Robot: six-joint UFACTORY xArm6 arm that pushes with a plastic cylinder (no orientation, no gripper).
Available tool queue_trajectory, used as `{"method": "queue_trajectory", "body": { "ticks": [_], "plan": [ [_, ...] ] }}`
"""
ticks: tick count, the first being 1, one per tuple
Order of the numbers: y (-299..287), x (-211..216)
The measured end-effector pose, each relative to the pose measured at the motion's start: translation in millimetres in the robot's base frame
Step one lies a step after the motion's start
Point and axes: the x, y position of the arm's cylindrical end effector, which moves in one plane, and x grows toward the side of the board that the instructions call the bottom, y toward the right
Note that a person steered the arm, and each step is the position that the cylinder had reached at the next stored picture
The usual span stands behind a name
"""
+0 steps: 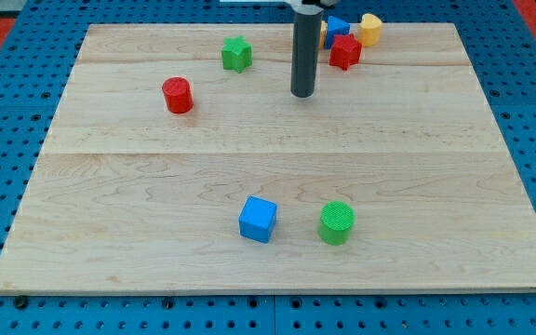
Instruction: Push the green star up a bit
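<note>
The green star lies near the view's top, left of centre, on the wooden board. My tip rests on the board to the star's right and a little lower, apart from it. The rod rises straight up out of the view's top.
A red cylinder lies lower left of the star. A red star, a blue block and a yellow block cluster at the top right of the rod. A blue cube and a green cylinder lie near the bottom.
</note>
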Motion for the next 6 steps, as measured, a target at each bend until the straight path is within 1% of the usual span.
{"method": "queue_trajectory", "body": {
  "ticks": [1,2,3,4,5,6],
  "plan": [
    [-80,10],
    [-190,-7],
    [-139,-62],
    [-63,-71],
    [-110,-69],
    [-150,-99]
  ]
}}
